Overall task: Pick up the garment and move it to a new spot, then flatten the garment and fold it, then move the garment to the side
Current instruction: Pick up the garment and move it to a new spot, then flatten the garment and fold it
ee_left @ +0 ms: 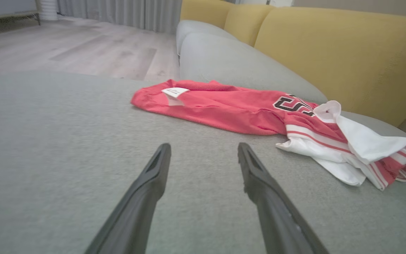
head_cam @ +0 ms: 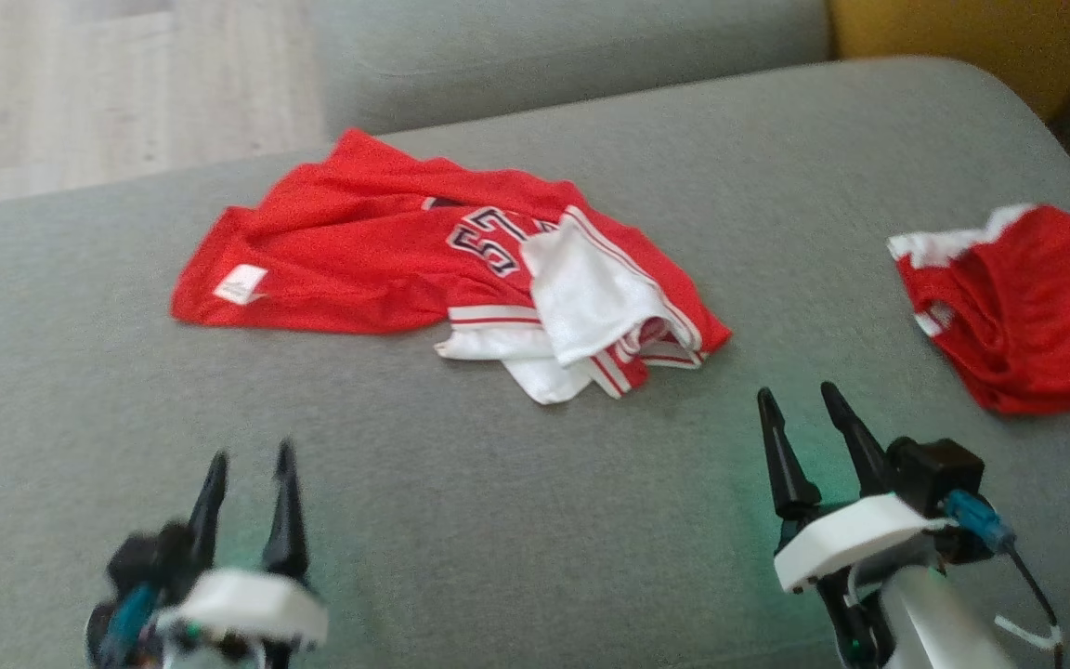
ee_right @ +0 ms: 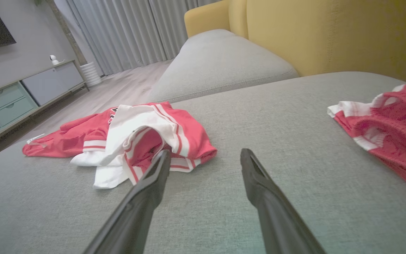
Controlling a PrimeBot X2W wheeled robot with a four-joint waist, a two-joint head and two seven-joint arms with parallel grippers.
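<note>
A crumpled red jersey [head_cam: 377, 251] with white trim and dark numbers lies on the grey sofa cushion [head_cam: 535, 483], mid-cushion toward the back. It appears as the same jersey [ee_left: 231, 109] ahead and right of the left fingers, and the jersey [ee_right: 132, 135] just ahead-left of the right fingers. My left gripper [head_cam: 252, 460] hovers open at the lower left, well short of the cloth. My right gripper [head_cam: 800, 395] stands open at the lower right, a short way from the jersey's white-striped corner. Nothing is held between the fingers of either.
A second red garment with white trim [head_cam: 1027, 307] lies at the cushion's right edge, seen too as a red heap [ee_right: 389, 123]. A yellow sofa back [ee_left: 330, 49] rises behind. Wooden floor [head_cam: 80, 93] lies beyond the cushion's far left edge.
</note>
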